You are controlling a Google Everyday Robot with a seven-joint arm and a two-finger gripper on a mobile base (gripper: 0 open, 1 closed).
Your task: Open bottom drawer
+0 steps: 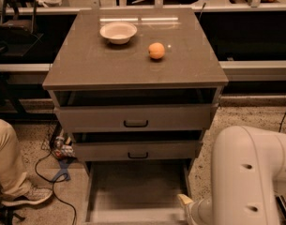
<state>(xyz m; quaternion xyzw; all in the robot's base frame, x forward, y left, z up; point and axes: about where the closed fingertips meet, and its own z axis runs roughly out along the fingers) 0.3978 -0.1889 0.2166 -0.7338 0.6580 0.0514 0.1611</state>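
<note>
The bottom drawer (135, 191) of the grey cabinet stands pulled far out, and its plain grey tray shows from above. Its front runs along the lower edge of the view and its handle is out of view. My gripper (185, 204) is low at the drawer's front right corner; only a pale tip shows beside my white arm (250, 172). The middle drawer (138, 150) and the top drawer (133, 117) are each out a little, with black loop handles.
A white bowl (118, 32) and an orange (156, 50) sit on the cabinet top (86, 64). A person's leg and shoe (13, 172) are at the left on the floor, with cables (58, 165) beside the cabinet. Dark shelving runs behind.
</note>
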